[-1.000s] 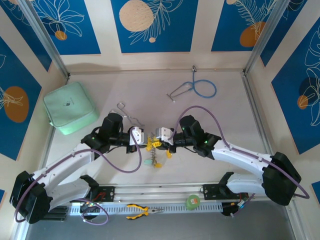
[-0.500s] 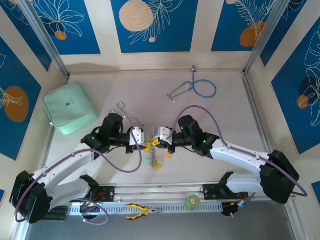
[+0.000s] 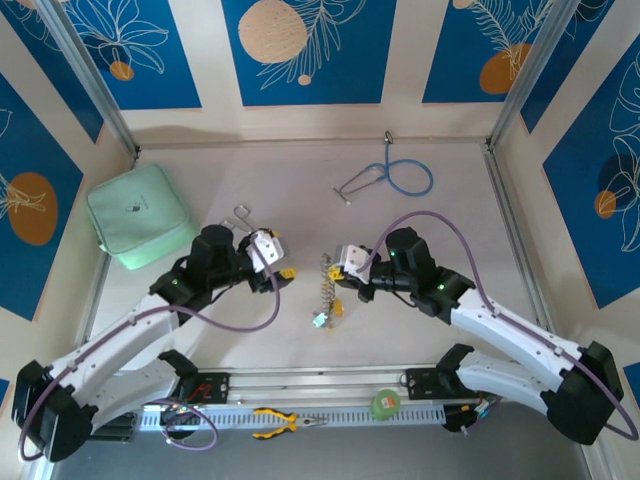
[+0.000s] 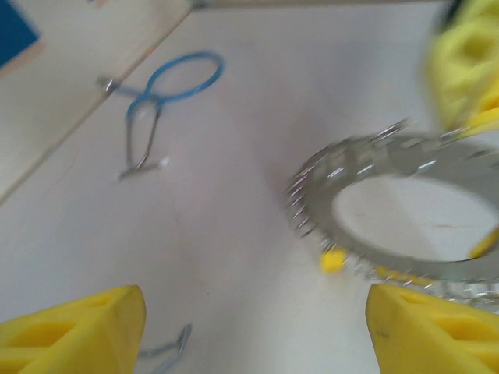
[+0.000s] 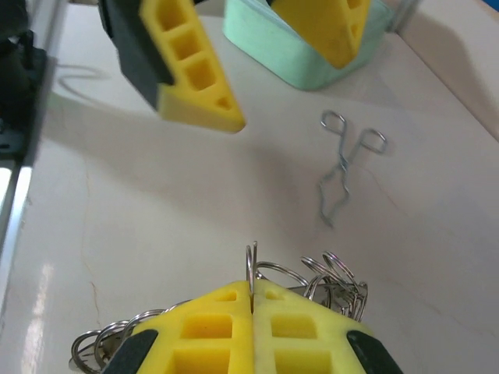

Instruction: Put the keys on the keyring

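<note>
Two grippers: right gripper (image 5: 251, 294) tight on the keyring (image 4: 316, 204) (edge-on from above), left gripper (image 4: 256, 300) wide, nearby.

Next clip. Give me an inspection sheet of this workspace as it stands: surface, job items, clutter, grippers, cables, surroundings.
Surface: pale beige table, no spills seen.
Job's things: wide silvery metal keyring, held upright; small yellow-headed key and teal-headed key at its rim.
Clutter: silver scissor-like forceps, blue-tubed stethoscope, mint-green pouch, yellow-handled pliers on the front rail.
Grippers: left gripper open, apart from the ring; right gripper shut on the ring.
Cables: purple cable looped at each arm, clear of the ring.
Surroundings: blue floral wall panels, metal frame posts.
</note>
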### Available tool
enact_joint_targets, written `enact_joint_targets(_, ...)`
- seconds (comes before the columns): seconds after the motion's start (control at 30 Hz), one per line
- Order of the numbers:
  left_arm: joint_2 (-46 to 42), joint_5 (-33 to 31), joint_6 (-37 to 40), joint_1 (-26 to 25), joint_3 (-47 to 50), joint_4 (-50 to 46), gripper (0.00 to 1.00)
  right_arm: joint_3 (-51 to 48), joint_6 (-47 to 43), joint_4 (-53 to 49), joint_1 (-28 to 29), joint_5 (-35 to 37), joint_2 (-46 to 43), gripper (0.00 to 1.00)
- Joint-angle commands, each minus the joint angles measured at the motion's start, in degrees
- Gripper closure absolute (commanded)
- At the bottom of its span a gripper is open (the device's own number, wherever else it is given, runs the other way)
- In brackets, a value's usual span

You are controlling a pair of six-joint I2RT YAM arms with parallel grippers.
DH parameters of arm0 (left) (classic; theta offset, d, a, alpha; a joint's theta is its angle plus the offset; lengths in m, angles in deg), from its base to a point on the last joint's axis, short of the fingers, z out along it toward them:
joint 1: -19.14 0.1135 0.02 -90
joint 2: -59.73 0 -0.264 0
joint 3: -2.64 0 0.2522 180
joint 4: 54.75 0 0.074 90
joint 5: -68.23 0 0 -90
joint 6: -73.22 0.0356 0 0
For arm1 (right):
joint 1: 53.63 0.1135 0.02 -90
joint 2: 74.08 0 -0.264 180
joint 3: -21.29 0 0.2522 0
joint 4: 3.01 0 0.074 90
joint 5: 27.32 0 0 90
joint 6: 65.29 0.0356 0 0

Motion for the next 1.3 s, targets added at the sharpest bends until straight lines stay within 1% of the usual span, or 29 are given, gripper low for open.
enact_joint_targets(0.0,5.44,-14.26,-14.03,-0.07,-7.19,-3.70,0.25,5.47,-0.56,-9.58,-2.28,6.08,-4.52,1.00)
enact_joint_targets(0.03,7.08,-13.35,-17.08,-0.08,-9.03,-5.88,0.24,6.72,0.16,-11.58,-2.94,8.01,-5.59,1.00)
enact_joint_targets(0.07,8.89,-10.62,-19.39,-0.18,-10.60,-7.65,0.24,8.04,1.00,-14.17,-3.67,10.03,-6.59,1.00)
enact_joint_targets(0.1,10.71,-9.71,-22.25,-0.52,-11.63,-8.52,0.25,9.31,1.53,-16.81,-4.29,11.98,-7.53,1.00)
enact_joint_targets(0.2,15.06,-7.98,-29.89,-2.55,-11.80,-7.94,0.26,11.63,1.83,-22.45,-5.20,16.36,-9.95,1.00)
enact_joint_targets(0.27,17.79,-7.60,-33.64,-5.07,-11.40,-7.07,0.28,12.36,1.70,-24.50,-5.69,18.12,-11.26,1.00)
enact_joint_targets(0.33,21.03,-6.15,-33.66,-8.06,-11.60,-6.89,0.29,12.59,1.25,-25.66,-6.22,18.70,-12.26,1.00)
enact_joint_targets(0.4,24.55,-3.63,-27.50,-10.09,-12.58,-8.29,0.31,12.06,0.76,-25.67,-6.55,18.42,-13.07,1.00)
enact_joint_targets(0.47,27.10,-1.34,-18.86,-10.50,-12.13,-7.67,0.37,11.41,0.39,-25.15,-6.71,17.81,-13.52,1.00)
enact_joint_targets(0.53,29.10,-0.42,-8.05,-10.51,-11.14,-5.93,0.45,10.91,0.05,-24.56,-6.99,16.97,-13.57,1.00)
enact_joint_targets(0.67,35.28,4.72,16.93,-10.16,-14.22,-10.08,0.49,10.65,0.05,-24.64,-7.13,15.44,-13.98,1.00)
enact_joint_targets(0.7,36.74,5.49,20.93,-9.97,-15.05,-10.14,0.49,10.53,0.09,-24.58,-7.19,14.74,-14.17,1.00)
enact_joint_targets(0.77,39.51,9.96,25.06,-8.50,-16.34,-8.72,0.49,10.66,0.38,-24.81,-7.20,14.05,-14.36,1.00)
enact_joint_targets(0.87,42.83,15.17,28.72,-7.01,-18.89,-7.88,0.46,11.09,0.07,-25.88,-7.17,13.83,-14.75,1.00)
enact_joint_targets(0.93,45.07,17.91,31.92,-6.59,-20.74,-9.47,0.44,11.22,-0.24,-27.02,-7.19,13.91,-15.27,1.00)
enact_joint_targets(1.07,48.68,23.64,39.05,-5.32,-24.94,-15.76,0.44,10.46,-1.76,-28.70,-7.20,13.12,-17.35,1.00)
enact_joint_targets(1.13,50.38,24.41,42.13,-5.11,-26.97,-18.78,0.46,10.22,-2.41,-29.29,-7.20,13.12,-18.38,1.00)
enact_joint_targets(1.27,54.39,24.91,48.01,-5.09,-32.57,-28.05,0.51,10.08,-3.41,-30.24,-7.20,13.27,-19.31,1.00)
